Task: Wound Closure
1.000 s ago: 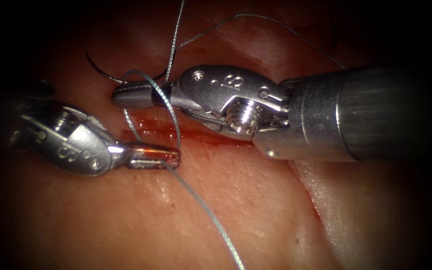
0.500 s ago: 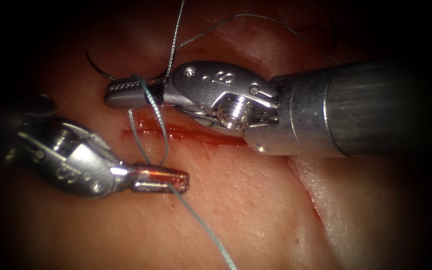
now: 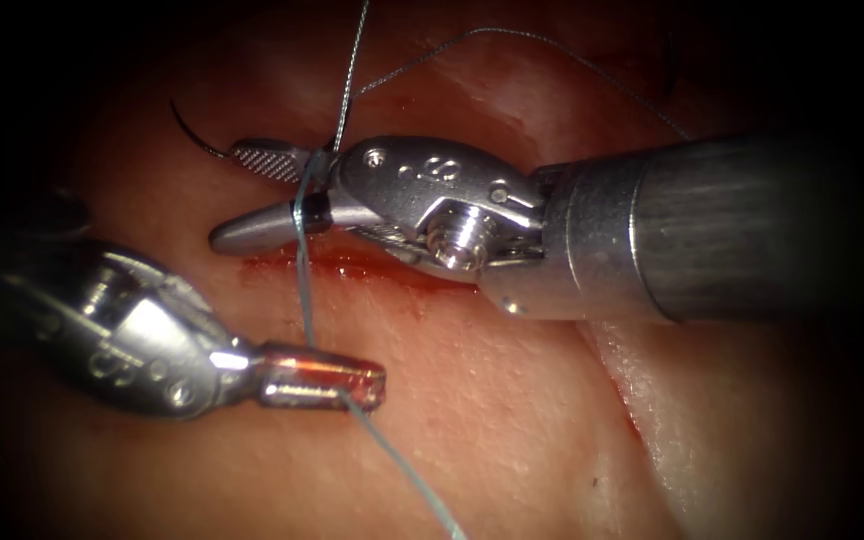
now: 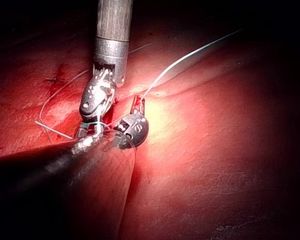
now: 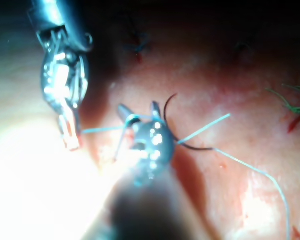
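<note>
The left arm's tool (image 3: 352,378) has its jaws clamped on the thread (image 3: 302,270) just below the cut (image 3: 352,265), so the strand runs taut from its tips up to the right arm's tool (image 3: 252,195). That tool's jaws stand parted, one above the other, holding nothing; the thread crosses and seems to wrap around them near the hinge, which I judge is why the left tool keeps the line tensioned on the near side. Compared with a second earlier, the right tool's jaws have gone from closed to apart, and the left tool has dropped lower, away from the cut. The curved needle (image 3: 197,135) lies free on the tissue (image 3: 512,400) above the cut, behind the right tool's upper jaw, dark and thin, not visibly in the tissue. Red fluid (image 3: 372,268) lines the cut.
</note>
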Available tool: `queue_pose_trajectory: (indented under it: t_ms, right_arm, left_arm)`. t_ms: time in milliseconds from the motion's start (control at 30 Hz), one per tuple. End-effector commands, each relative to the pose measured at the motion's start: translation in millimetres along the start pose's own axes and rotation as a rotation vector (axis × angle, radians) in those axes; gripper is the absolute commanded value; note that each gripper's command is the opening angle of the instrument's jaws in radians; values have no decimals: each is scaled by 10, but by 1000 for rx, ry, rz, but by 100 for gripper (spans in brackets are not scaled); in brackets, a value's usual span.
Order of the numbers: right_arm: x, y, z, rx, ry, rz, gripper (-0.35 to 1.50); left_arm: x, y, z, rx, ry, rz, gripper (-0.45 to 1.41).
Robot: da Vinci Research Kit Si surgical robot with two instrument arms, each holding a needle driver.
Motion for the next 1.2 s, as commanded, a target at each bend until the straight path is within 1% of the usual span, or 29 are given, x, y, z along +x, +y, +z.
queue_pose_trajectory:
  t_ms: [33,200,300,400,467,500,567,600,767,867,1067,1100,1133,1200]
  right_arm:
    - [-7,1,5,3,-2,-2,81]
    - [-20,-2,0,5,-22,-14,81]
    - [-27,-5,0,5,-32,-20,81]
    - [-30,-9,-2,7,-35,-23,81]
    - [-30,-11,-5,9,-35,-23,81]
    - [-30,-13,-6,10,-36,-23,78]
    - [-30,-16,-9,13,-36,-23,74]
    - [-30,-19,-10,14,-36,-24,73]
    - [-30,-24,-11,19,-37,-24,74]
    - [-31,-29,-9,30,-38,-25,74]
    - [-31,-37,-5,57,-42,-27,69]
    - [-31,-40,-4,65,-43,-28,68]
    - [-31,-42,-4,76,-44,-28,58]
    - [-30,-45,-3,90,-46,-28,51]
  left_arm:
    - [-3,1,4,-5,7,1,-45]
    - [7,-6,-8,-3,5,3,-45]
    - [16,-11,-15,8,22,8,-45]
    - [24,-18,-23,23,31,11,-45]
    - [24,-23,-28,30,22,13,-45]
    - [23,-25,-31,34,17,12,-45]
    - [17,-28,-39,42,7,11,-45]
    - [7,-31,-47,45,1,12,-45]
    - [-19,-43,-67,36,-14,19,-45]
    - [-38,-57,-77,39,-19,9,-45]
    - [-58,-75,-66,51,-27,-1,-45]
    - [-65,-85,-60,56,-17,-3,-45]
    - [-72,-92,-56,60,-3,-3,-45]
    - [-87,-100,-50,63,4,1,-45]
